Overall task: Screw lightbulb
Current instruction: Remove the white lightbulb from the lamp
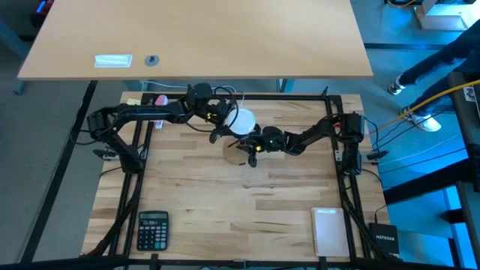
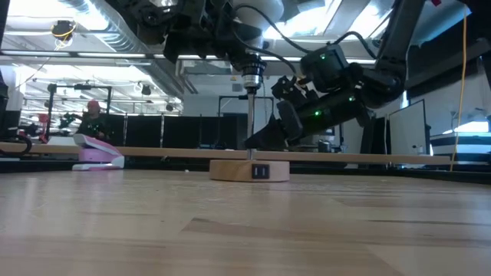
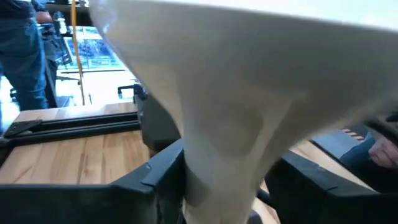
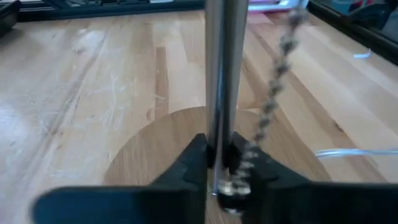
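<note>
A lamp stand has a round wooden disc [image 2: 249,170] on the table and an upright metal rod [image 2: 251,123]. The white lightbulb [image 1: 244,120] sits at the rod's top, globe up, with a silvery part [image 2: 252,77] under it. My left gripper [image 1: 229,124] reaches in from the table's left, shut on the bulb [image 3: 249,74]. My right gripper [image 1: 251,146] comes from the right, shut on the rod [image 4: 219,74] low down. A ball chain [image 4: 273,93] hangs beside the rod. My left gripper pinches the lightbulb's narrow neck [image 3: 224,155] between its two fingers [image 3: 161,177], coming in about level from the table's left. The bulb stands upright, globe up, above the rod's top. Whether it is seated in the socket I cannot tell. My right gripper pinches the metal rod's lower end [image 4: 217,146] between its two fingers [image 4: 193,158], just above the wooden disc [image 4: 168,143]. The fingers slant down from the table's right and lie across the rod. The rod stands upright, and the disc rests flat on the table.
A calculator [image 1: 153,229] lies near the front left and a white notepad [image 1: 330,231] near the front right. A pink object [image 2: 100,153] sits at the far left. A larger table [image 1: 195,37] stands behind, and a person [image 2: 92,115] shows far back.
</note>
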`<state>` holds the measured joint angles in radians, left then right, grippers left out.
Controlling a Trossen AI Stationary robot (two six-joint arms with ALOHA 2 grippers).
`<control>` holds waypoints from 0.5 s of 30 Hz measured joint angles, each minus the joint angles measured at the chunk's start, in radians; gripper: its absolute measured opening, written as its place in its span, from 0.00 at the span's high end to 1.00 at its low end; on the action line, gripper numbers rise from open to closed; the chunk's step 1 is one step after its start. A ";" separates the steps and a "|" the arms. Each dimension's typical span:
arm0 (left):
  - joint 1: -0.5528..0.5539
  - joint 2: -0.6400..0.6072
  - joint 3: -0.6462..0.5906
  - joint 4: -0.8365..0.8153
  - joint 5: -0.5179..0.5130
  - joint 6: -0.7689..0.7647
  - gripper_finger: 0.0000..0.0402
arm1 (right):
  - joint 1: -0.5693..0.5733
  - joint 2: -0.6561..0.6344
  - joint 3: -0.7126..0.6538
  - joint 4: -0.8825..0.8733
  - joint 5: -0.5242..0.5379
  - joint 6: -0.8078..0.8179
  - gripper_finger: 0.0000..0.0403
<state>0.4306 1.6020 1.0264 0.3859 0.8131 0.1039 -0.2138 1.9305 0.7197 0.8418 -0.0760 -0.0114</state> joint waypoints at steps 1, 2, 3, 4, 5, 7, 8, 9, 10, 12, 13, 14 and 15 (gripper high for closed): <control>0.001 0.000 0.000 0.000 -0.003 0.000 0.54 | 0.000 0.010 0.005 0.007 0.000 -0.004 0.88; 0.001 0.000 0.000 -0.001 -0.009 -0.002 0.56 | 0.000 0.019 0.006 0.013 0.000 -0.008 0.91; 0.001 0.000 0.000 -0.001 -0.023 -0.003 0.59 | 0.000 0.027 0.006 0.024 0.002 -0.016 0.91; -0.001 0.000 0.000 -0.001 -0.042 -0.009 0.61 | 0.000 0.034 0.007 0.031 0.005 -0.020 0.91; -0.002 0.000 0.000 0.000 -0.063 -0.019 0.64 | 0.000 0.038 0.007 0.031 0.013 -0.019 0.91; -0.005 0.000 0.000 -0.003 -0.113 -0.036 0.67 | 0.000 0.041 0.007 0.030 0.034 -0.013 0.91; -0.009 -0.001 0.000 -0.003 -0.144 -0.044 0.67 | 0.000 0.041 0.008 0.030 0.046 -0.012 0.91; -0.014 -0.001 0.000 0.000 -0.179 -0.054 0.67 | -0.001 0.042 0.007 0.033 0.056 -0.010 0.91; -0.021 -0.004 0.000 0.001 -0.215 -0.069 0.67 | -0.001 0.042 0.007 0.035 0.066 -0.010 0.91; -0.041 -0.012 0.000 -0.008 -0.323 -0.097 0.67 | 0.000 0.043 0.007 0.042 0.115 0.004 0.91; -0.054 -0.014 0.001 -0.008 -0.398 -0.106 0.67 | -0.001 0.044 0.009 0.040 0.137 0.012 0.91; -0.069 -0.018 0.001 -0.010 -0.475 -0.121 0.67 | -0.001 0.044 0.012 0.032 0.159 0.016 0.91; -0.087 -0.025 0.001 -0.019 -0.559 -0.128 0.67 | -0.001 0.044 0.016 0.026 0.181 0.024 0.91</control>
<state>0.3439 1.5771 1.0271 0.3667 0.2540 -0.0238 -0.2146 1.9743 0.7354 0.8676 0.1050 0.0128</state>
